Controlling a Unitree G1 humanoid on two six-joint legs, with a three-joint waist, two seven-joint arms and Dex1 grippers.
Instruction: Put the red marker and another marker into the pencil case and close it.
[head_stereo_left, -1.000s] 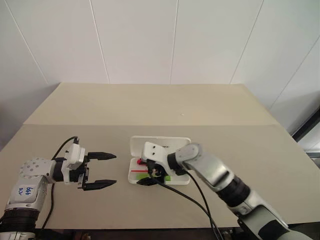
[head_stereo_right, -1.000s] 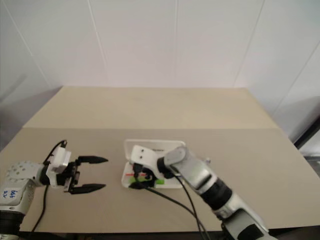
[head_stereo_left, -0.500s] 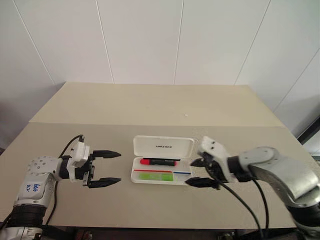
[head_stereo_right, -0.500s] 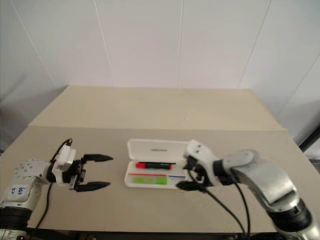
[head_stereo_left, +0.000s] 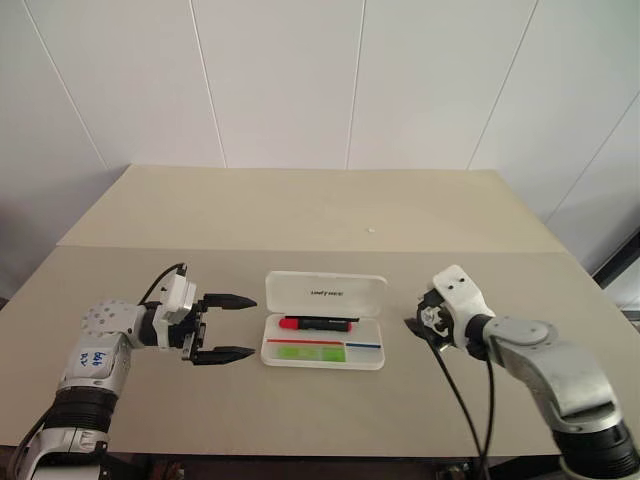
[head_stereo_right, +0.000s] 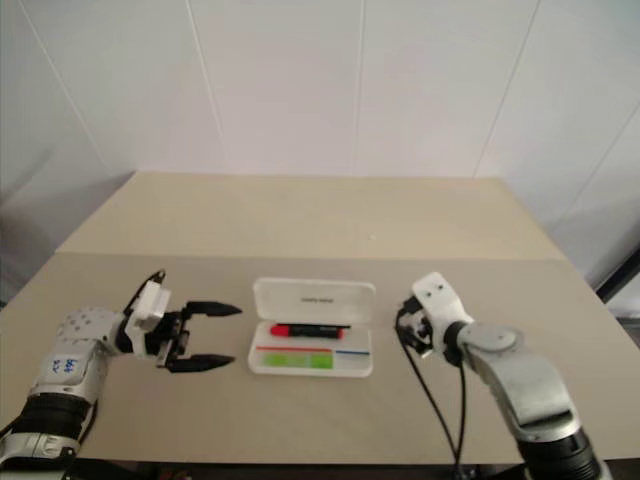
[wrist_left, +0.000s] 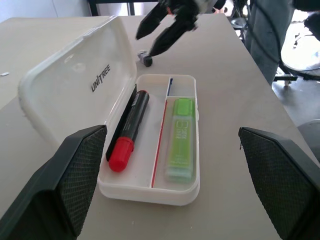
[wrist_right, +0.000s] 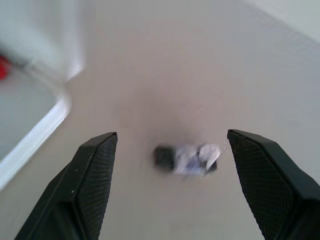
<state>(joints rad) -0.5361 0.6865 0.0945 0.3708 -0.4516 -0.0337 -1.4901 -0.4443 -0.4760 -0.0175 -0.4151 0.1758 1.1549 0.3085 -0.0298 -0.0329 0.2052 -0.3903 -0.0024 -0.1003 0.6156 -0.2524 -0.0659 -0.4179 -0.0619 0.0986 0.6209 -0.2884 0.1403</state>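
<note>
- Head views: flat white hard-plastic pencil case (head_stereo_left: 323, 340) lies open mid-desk (head_stereo_left: 300, 210), lid tipped to the far side; slim red-and-black marker (head_stereo_left: 318, 323) in the far compartment, stubby lime-green highlighter (head_stereo_left: 311, 352) in the near one. Left gripper (head_stereo_left: 232, 327) just left of the case, spread wide, empty. Right gripper (head_stereo_left: 418, 326) right of the case, apart from it.
- Left wrist view: both markers side by side in the case.
- Right wrist view: fingers (wrist_right: 87, 187) spread wide, empty, over a small grey-black object (wrist_right: 186, 158) on the desk.
</note>
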